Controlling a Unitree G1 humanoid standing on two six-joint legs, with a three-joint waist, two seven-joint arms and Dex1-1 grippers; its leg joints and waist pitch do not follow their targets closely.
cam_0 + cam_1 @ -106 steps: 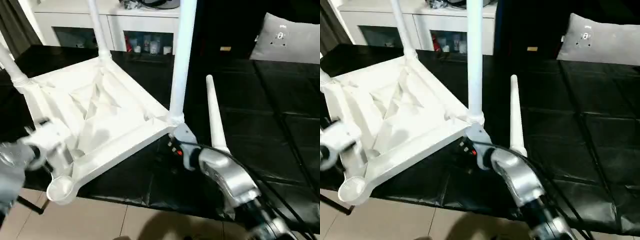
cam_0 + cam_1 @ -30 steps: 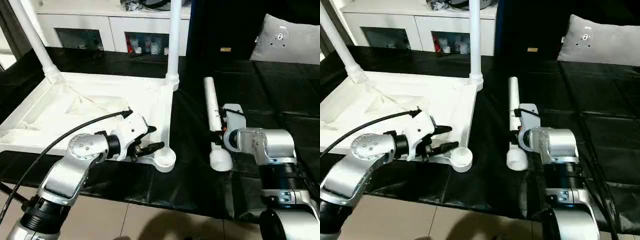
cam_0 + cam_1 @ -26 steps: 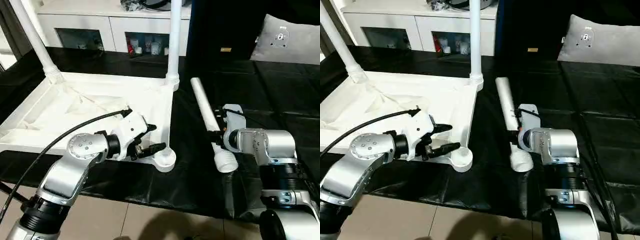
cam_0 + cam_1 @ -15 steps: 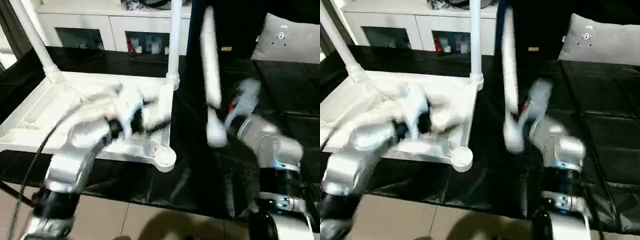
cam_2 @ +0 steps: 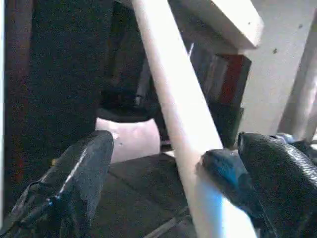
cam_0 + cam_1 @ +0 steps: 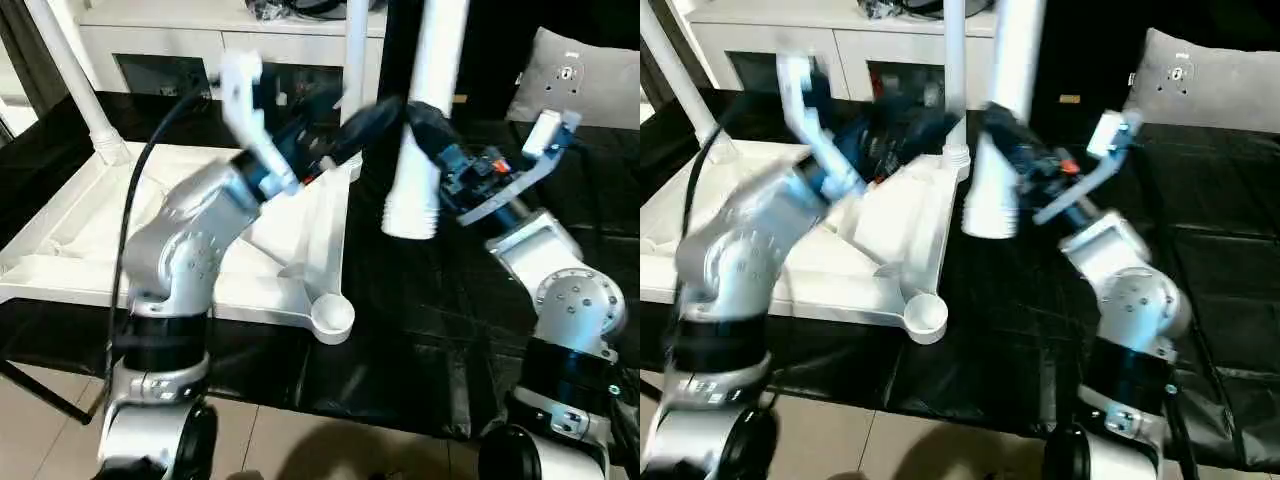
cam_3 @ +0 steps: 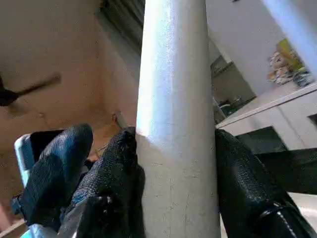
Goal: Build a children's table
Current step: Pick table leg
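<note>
One loose leg (image 6: pixel 418 120) stands near-upright in the right gripper (image 7: pixel 173 163), long axis vertical, wide ribbed end pointing down and hanging free above the black mat (image 6: pixel 420 300), narrow end running up past the frame's upper edge. Right gripper's black fingers (image 7: pixel 242 183) are clamped on both sides of the leg's shaft, part-closed to its width. Left gripper (image 5: pixel 173 163) is raised just beside the right one, spread wide with nothing in its grasp; the leg's shaft passes just beyond its fingertips, contact can't be told. Tabletop (image 6: pixel 300 230) lies upside down on the mat, below and to the left of both grippers, ribbed underside up. Two fitted legs (image 6: pixel 355 60) rise from its far corner sockets, one upright, one leaning. Near corner socket (image 6: pixel 332 318) sits empty, opening up, below the held leg's wide end and a little left of it.
</note>
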